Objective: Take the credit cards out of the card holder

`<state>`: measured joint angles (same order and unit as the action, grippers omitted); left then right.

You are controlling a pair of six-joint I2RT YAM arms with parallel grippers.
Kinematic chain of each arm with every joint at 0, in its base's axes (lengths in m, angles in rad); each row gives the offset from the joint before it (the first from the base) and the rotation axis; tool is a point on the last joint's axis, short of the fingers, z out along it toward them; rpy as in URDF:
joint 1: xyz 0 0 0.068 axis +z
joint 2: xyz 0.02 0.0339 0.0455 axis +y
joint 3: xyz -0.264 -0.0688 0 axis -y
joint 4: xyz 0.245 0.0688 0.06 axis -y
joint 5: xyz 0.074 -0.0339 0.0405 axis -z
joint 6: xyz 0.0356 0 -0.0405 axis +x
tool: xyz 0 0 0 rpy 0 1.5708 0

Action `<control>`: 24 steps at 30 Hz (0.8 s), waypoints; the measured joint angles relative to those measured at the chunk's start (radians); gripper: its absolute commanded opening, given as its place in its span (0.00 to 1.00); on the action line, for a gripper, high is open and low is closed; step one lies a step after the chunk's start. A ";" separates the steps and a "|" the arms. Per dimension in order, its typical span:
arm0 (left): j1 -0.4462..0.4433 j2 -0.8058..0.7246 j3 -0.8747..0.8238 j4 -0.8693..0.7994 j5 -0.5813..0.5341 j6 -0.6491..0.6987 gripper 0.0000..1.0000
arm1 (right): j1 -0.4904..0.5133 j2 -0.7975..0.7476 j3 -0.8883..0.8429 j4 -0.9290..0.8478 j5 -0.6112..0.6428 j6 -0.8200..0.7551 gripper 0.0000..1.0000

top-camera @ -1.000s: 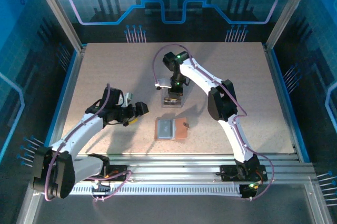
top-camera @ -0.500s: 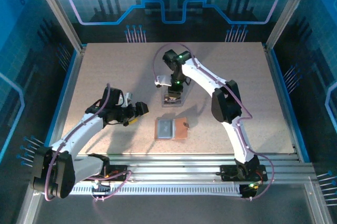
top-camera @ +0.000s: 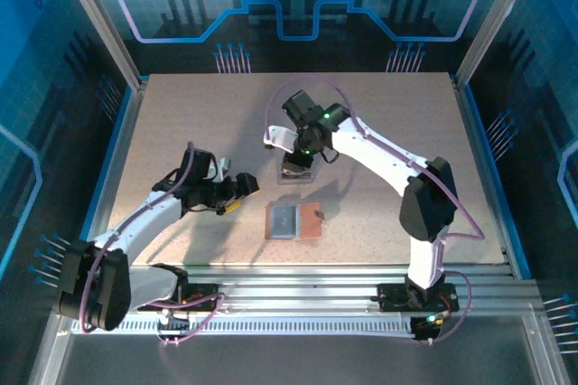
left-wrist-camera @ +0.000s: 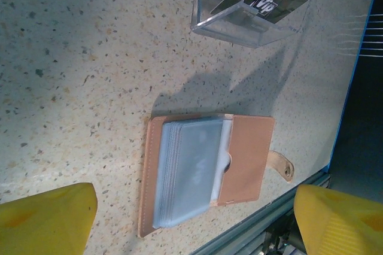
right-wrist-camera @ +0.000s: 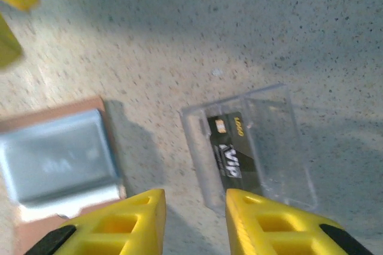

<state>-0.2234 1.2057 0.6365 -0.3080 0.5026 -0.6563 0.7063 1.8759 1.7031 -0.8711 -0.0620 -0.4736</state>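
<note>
So, you've got one dark card [right-wrist-camera: 230, 147] in the clear tray [right-wrist-camera: 287, 147]; the card holder [left-wrist-camera: 245, 159] lies open at its six o'clock (further cards inside: can't tell). The right gripper [right-wrist-camera: 195, 204] hangs slightly parted and empty, and the left gripper [top-camera: 242, 188] gapes wide at the holder's ten

The right arm [top-camera: 424, 200] has swung its elbow out to the right and nearer the table's [top-camera: 181, 114] front edge, and its wrist has twisted above the clear tray [top-camera: 296, 177]. The left pincer [top-camera: 247, 187] has eased slightly rightward, toward the card holder [top-camera: 293, 221].
</note>
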 measured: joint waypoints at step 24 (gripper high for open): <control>-0.071 0.119 0.000 0.110 0.018 -0.062 0.40 | 0.125 -0.229 -0.505 0.360 -0.202 1.033 0.23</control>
<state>-0.2943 1.3251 0.6361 -0.1978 0.5209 -0.7185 0.8314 1.6474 1.1984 -0.5106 -0.2638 0.5594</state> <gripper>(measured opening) 0.436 0.234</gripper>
